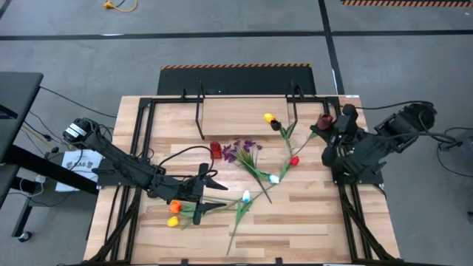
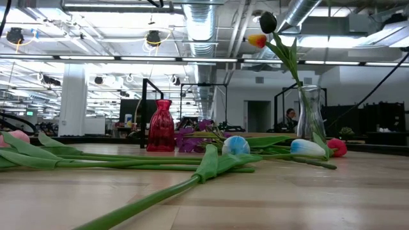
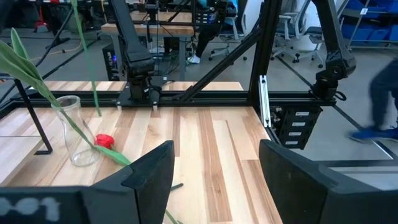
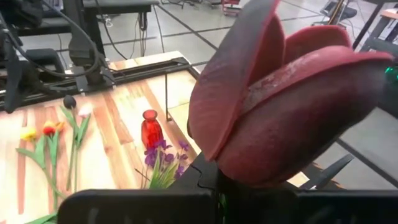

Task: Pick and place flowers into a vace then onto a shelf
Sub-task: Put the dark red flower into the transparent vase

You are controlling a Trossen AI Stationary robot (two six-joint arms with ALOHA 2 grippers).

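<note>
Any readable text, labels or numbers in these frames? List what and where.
None legible.
White paper sheet beside the left arm's base, high view: printed marks, too small to read.
Left hand, left wrist view: raised characters on its housing, cut off and blurred, unreadable.
Red vase, clear glass vase, flowers: no labels visible.

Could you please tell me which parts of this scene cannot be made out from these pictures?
- Right wrist view: the dark maroon tulip bloom fills the upper right of the frame, hiding the right end effector's fingers and what grips its stem.
- Low view: neither arm shows; the clear glass vase stem tops run near the top edge.
- Left wrist view: the open left end effector hides the table directly beneath it.
</note>
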